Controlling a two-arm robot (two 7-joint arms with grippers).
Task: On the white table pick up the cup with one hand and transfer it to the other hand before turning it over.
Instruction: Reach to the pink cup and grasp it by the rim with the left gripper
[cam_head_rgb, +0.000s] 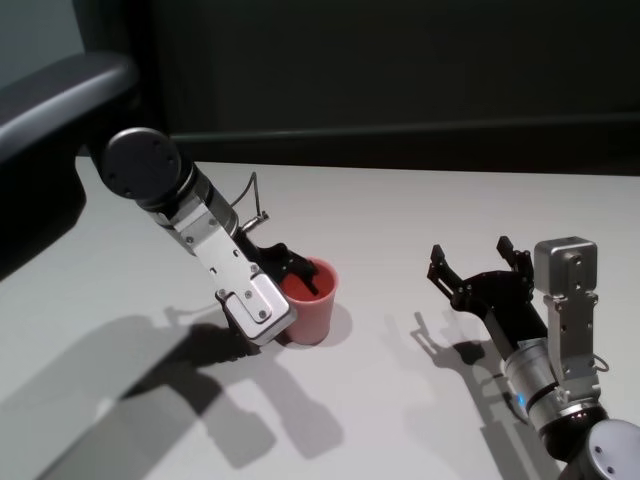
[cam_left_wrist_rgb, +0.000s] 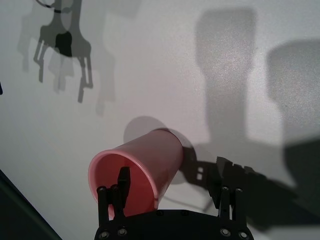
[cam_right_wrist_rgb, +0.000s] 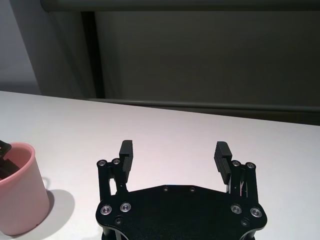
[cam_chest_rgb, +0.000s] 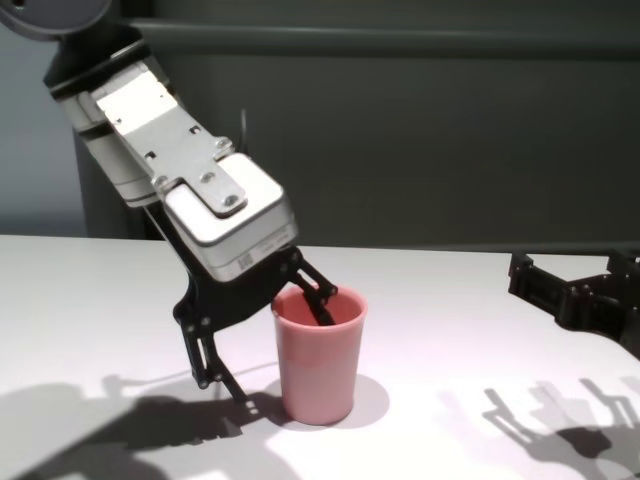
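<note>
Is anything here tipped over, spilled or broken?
Nothing stands out. The cup stands upright on the white table. The open left gripper straddles its wall, one finger inside. The right gripper waits open, apart.

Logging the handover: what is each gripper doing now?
Left gripper: open, straddling the cup wall.
Right gripper: open, empty.

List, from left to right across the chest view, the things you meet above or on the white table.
Left end effector, open, one finger inside the cup, one outside → cup, upright on the white table → right end effector, open, apart from the cup.
</note>
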